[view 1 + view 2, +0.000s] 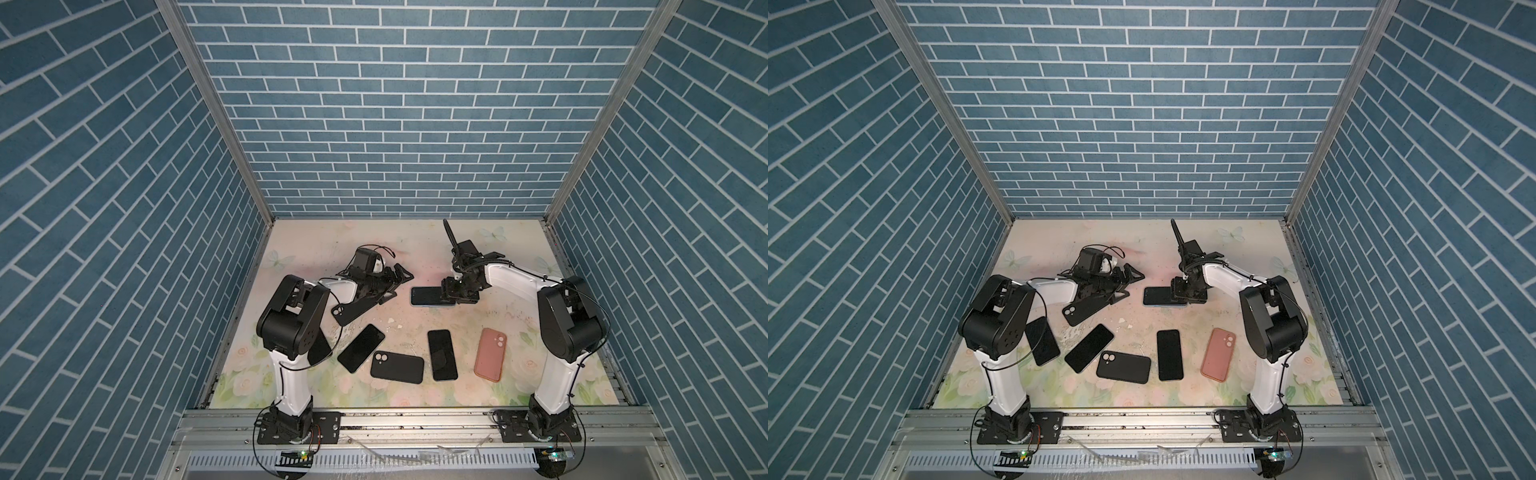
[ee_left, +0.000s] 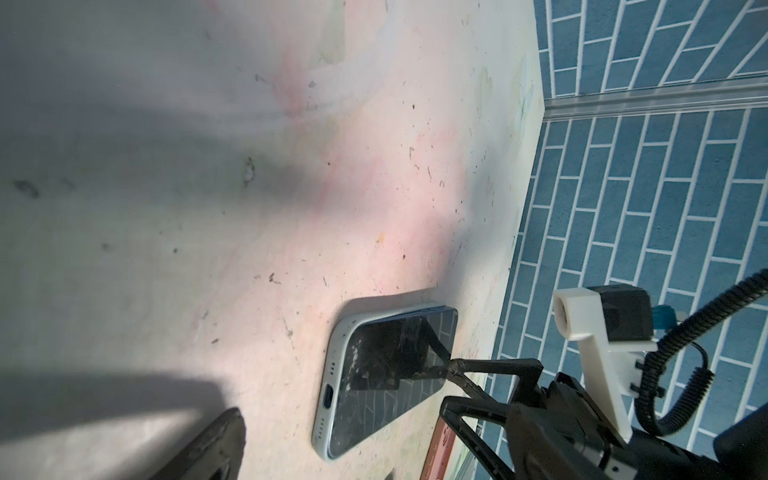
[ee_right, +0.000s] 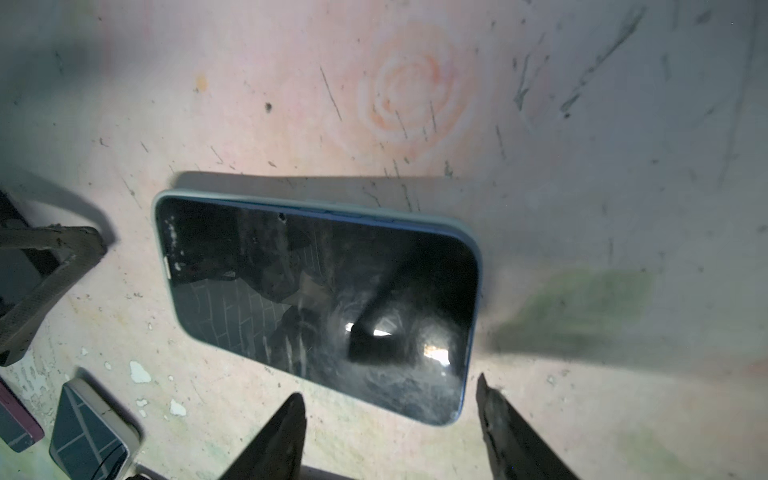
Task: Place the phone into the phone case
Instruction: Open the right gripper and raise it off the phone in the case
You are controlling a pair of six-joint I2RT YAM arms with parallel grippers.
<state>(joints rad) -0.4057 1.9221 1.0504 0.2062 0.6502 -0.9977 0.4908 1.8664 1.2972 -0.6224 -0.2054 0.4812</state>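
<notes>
Right gripper (image 3: 390, 390), jaws apart and empty, phone (image 3: 316, 299) flat just at its fingertips.

No legible text, labels, brands or numbers on anything

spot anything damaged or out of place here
Yes: white flakes lie loose on the mat near the far phone, and the mat is scratched and scuffed there, so its surface looks to be chipping.
</notes>
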